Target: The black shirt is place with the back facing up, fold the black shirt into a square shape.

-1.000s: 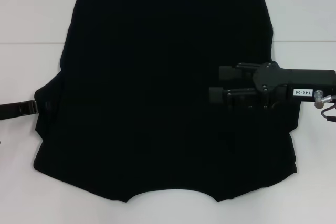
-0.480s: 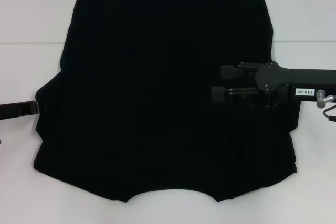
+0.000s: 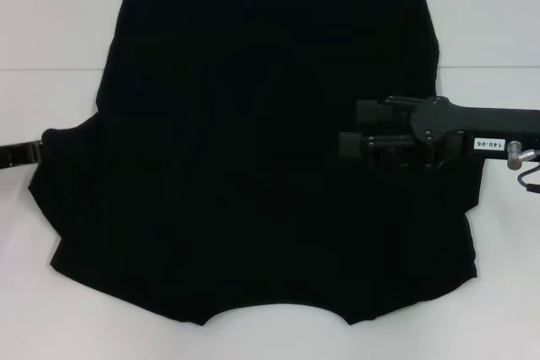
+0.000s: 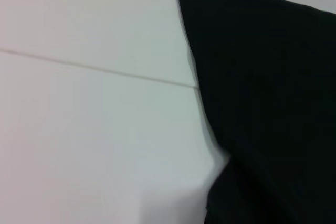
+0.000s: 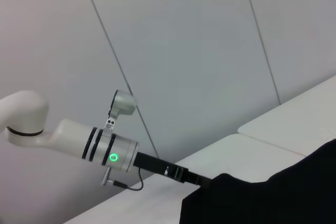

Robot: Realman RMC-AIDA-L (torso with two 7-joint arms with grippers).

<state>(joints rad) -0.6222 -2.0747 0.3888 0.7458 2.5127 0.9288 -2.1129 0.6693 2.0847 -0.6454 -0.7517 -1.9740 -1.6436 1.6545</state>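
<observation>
On white table: black shirt spread flat.

right gripper: black, white "140-06" label, silver fitting | left arm: white, green light

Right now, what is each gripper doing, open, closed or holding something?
Left gripper: closed on the black shirt's sleeve edge.
Right gripper: open, holding nothing, above the shirt's right side.
</observation>
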